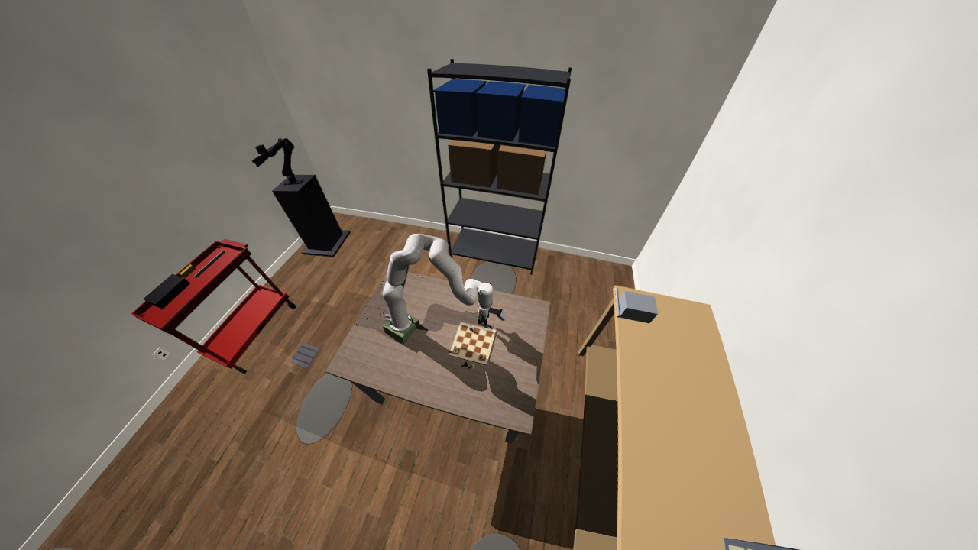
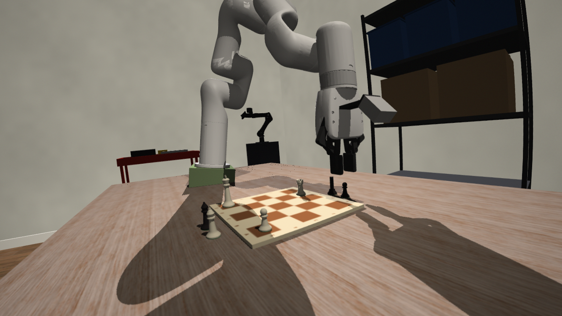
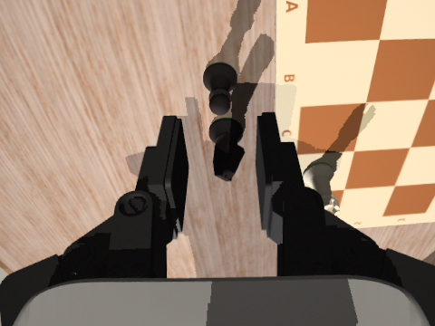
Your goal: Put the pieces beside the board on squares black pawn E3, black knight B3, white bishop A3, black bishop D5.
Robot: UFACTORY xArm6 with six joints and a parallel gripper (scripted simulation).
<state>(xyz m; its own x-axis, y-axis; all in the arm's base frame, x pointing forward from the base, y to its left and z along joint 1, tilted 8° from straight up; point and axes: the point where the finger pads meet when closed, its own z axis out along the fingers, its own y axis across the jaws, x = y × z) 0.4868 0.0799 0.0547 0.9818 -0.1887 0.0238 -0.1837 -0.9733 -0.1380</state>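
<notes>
My gripper (image 2: 343,168) (image 3: 220,139) is part open and empty, pointing down above the black knight (image 2: 331,186) (image 3: 228,156). In the wrist view the knight shows between and below the fingers, touching neither. It stands on the table beside the board (image 2: 253,240) (image 3: 290,45). The black pawn (image 2: 344,190) (image 3: 219,74) stands close to the knight, outside the fingertips in the wrist view. The black bishop (image 2: 204,218) and white bishop (image 2: 212,225) stand close together beside the board's other side, at the left in the exterior view.
On the board stand a white rook (image 2: 300,188) (image 3: 319,177), near the right finger in the wrist view, a tall white piece with a cross top (image 2: 227,196) and a white pawn (image 2: 264,221). A shelf rack (image 2: 448,120) stands behind the table.
</notes>
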